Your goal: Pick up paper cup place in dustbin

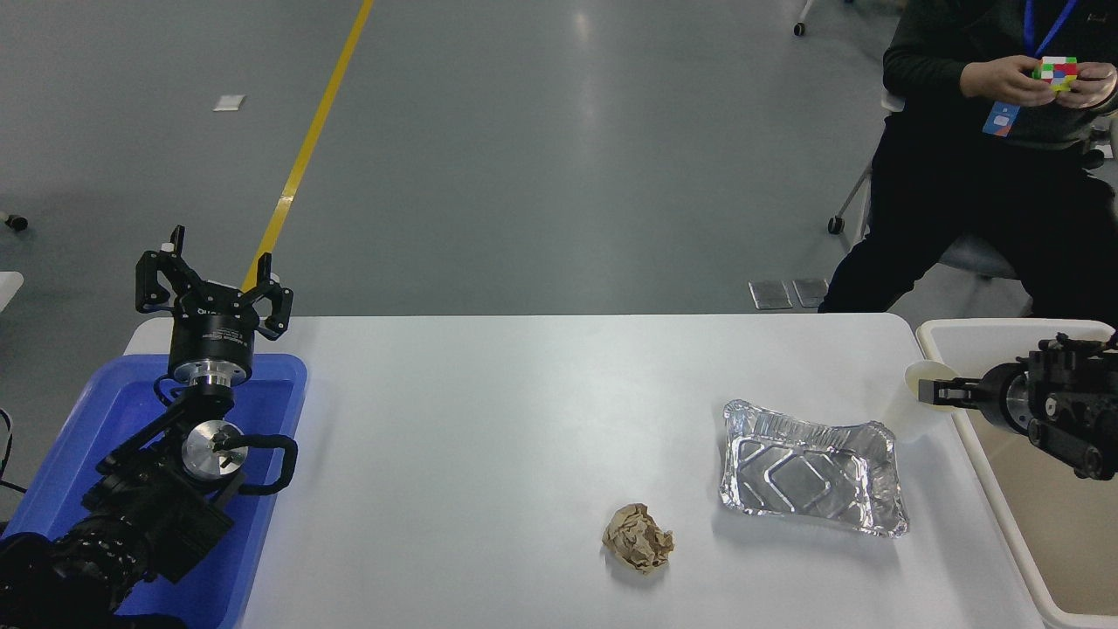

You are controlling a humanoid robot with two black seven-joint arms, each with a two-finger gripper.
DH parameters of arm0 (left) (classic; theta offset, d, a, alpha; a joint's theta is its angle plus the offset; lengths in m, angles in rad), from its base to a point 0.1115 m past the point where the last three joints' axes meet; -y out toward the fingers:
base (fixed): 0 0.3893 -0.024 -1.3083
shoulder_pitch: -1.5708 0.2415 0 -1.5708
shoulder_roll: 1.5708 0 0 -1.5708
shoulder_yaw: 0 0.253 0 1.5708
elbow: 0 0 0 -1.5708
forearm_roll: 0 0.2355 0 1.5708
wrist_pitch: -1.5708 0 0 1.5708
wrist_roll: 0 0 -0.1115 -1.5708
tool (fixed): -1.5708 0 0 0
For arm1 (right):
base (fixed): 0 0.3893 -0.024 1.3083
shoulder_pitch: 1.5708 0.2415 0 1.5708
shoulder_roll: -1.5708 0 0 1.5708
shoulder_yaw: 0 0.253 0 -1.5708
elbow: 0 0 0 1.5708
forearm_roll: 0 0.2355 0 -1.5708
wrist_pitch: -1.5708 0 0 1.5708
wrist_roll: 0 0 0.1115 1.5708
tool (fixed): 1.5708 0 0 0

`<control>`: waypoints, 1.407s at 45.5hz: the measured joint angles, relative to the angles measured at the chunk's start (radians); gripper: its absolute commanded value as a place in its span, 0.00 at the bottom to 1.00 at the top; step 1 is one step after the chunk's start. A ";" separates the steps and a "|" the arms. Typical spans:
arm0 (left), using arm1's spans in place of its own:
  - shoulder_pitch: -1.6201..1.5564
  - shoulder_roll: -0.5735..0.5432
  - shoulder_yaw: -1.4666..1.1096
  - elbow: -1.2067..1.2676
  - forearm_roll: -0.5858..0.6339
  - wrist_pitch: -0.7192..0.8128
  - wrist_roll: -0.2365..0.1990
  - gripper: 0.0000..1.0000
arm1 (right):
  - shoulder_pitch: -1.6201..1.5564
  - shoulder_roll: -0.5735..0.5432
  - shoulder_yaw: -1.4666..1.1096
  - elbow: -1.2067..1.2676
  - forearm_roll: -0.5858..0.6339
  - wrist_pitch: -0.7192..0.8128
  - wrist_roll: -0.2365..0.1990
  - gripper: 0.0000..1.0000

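Observation:
The paper cup (908,412) is small and white with a cream inside. It stands upright near the table's right edge, just left of the dustbin (978,330) and behind the foil tray. My right gripper (928,393) comes in from the right edge over the dustbin's rim, with its thin fingers closed on the near side of the cup's rim. The cup's base looks to be at table level. My left gripper (214,281) is parked open and empty above the blue tray at the lower left.
A silver foil tray (812,479) lies just left of and in front of the cup. A crumpled brown paper ball (638,538) lies at the front centre. A blue plastic tray (271,376) sits at the left edge. A seated person (987,175) holds a colour cube at the far right.

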State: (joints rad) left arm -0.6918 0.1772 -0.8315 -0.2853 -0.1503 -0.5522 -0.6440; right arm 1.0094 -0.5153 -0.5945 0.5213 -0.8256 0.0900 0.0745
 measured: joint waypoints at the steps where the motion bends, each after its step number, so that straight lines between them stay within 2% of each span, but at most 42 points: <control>1: 0.000 0.000 0.000 0.000 0.000 0.000 0.000 0.99 | 0.000 0.000 0.000 0.000 -0.001 0.001 0.000 0.42; 3: 0.000 0.000 0.000 0.000 0.000 0.000 0.000 0.99 | -0.001 0.001 0.001 0.000 -0.002 0.002 -0.001 0.39; 7: 0.000 0.000 0.000 0.000 0.000 0.000 0.000 0.99 | -0.004 0.002 0.001 0.000 -0.004 0.003 -0.003 0.26; 8: 0.000 0.000 0.000 0.000 0.000 0.000 0.000 0.99 | -0.005 0.002 0.001 0.000 -0.004 0.003 -0.003 0.20; 10: 0.000 0.000 0.000 0.000 0.000 0.000 0.000 0.99 | -0.006 0.003 0.001 0.000 -0.005 0.003 -0.003 0.00; 30: 0.000 0.001 0.000 0.000 0.000 0.000 0.000 0.99 | -0.003 -0.003 0.003 0.002 -0.010 0.006 0.001 0.00; 42: 0.000 0.000 0.000 0.000 0.000 0.000 0.000 0.99 | 0.013 -0.013 0.003 0.014 -0.010 0.008 0.018 0.00; 54: 0.000 0.000 0.000 0.000 0.000 0.000 0.000 0.99 | 0.151 -0.136 -0.006 0.165 -0.007 0.035 0.030 0.00; 64: 0.000 0.001 0.001 0.000 0.000 0.000 0.000 0.99 | 0.365 -0.284 -0.013 0.346 -0.029 0.141 0.025 0.00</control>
State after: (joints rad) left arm -0.6921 0.1778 -0.8305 -0.2853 -0.1505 -0.5522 -0.6436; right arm 1.3744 -0.7992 -0.6077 0.8669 -0.8549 0.2306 0.0994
